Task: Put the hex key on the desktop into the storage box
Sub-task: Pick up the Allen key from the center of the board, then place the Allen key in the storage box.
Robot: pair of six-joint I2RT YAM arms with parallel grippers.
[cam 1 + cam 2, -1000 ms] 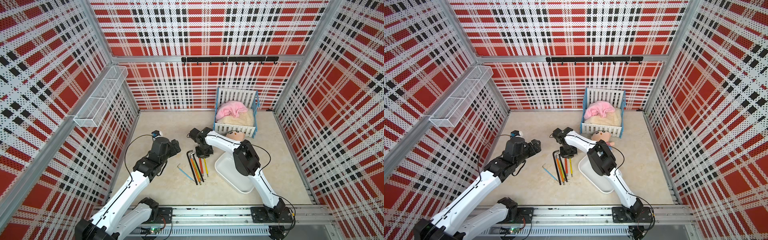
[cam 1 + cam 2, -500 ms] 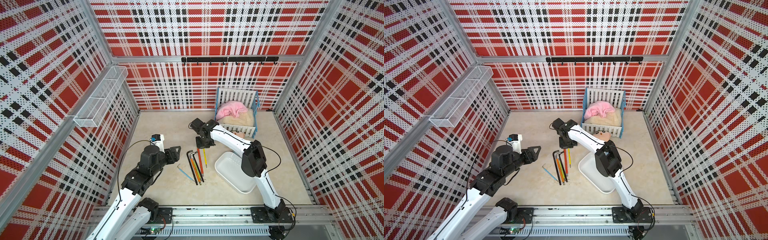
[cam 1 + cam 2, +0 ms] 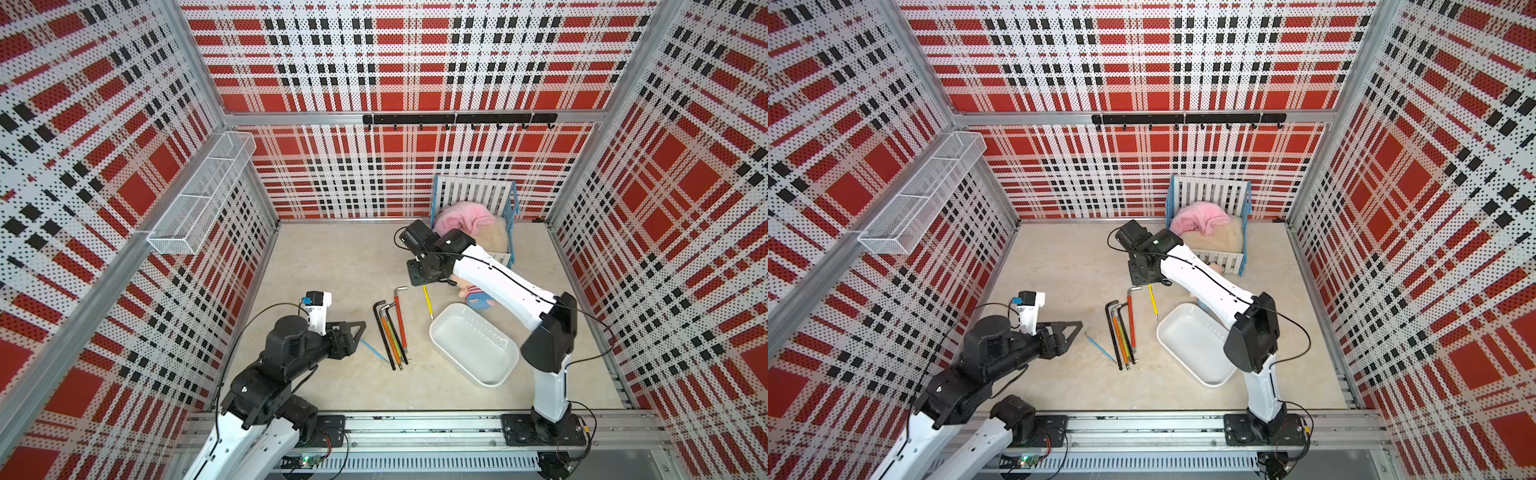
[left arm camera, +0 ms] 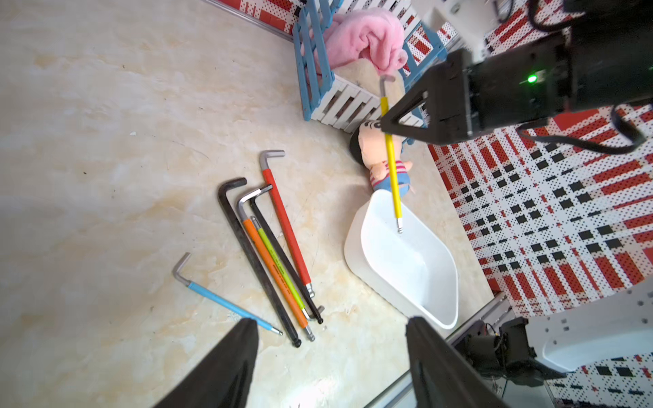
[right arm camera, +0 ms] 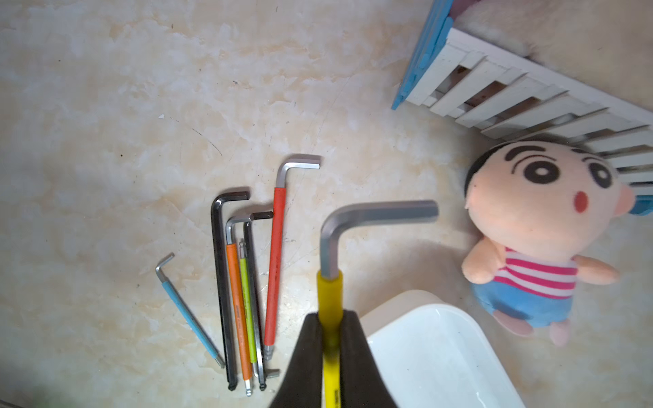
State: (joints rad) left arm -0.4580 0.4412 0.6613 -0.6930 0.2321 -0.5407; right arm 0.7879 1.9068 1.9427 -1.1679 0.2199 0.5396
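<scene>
In both top views the fingers of the right gripper are hidden beneath its own wrist, so the grip is read from the wrist views. There the two dark fingers are seen pressed onto the sleeve of the yellow hex key, just below its bare steel bend, and the key is held tilted, clear of the desktop. Its lower half is cut off by the edge of the right wrist view, and the bend is blurred there. In the left wrist view the key's free tip is seen against the white inside of the storage box, whereas in both top views it ends just beside a corner of the box; whether it hangs over the rim cannot be told. The left gripper is shown with its fingers spread wide and nothing between them; only their tips are in view. The other keys lie on the desktop beside the box: a red hex key, a long black hex key, and an orange, a green and a thinner black one, bunched and overlapping so that the green one's ends are hard to make out. A blue hex key is set apart, its bend covered by the left gripper in a top view. A doll is largely masked by the right arm from above. A toy crib holding a pink cloth is seen at the back wall.
</scene>
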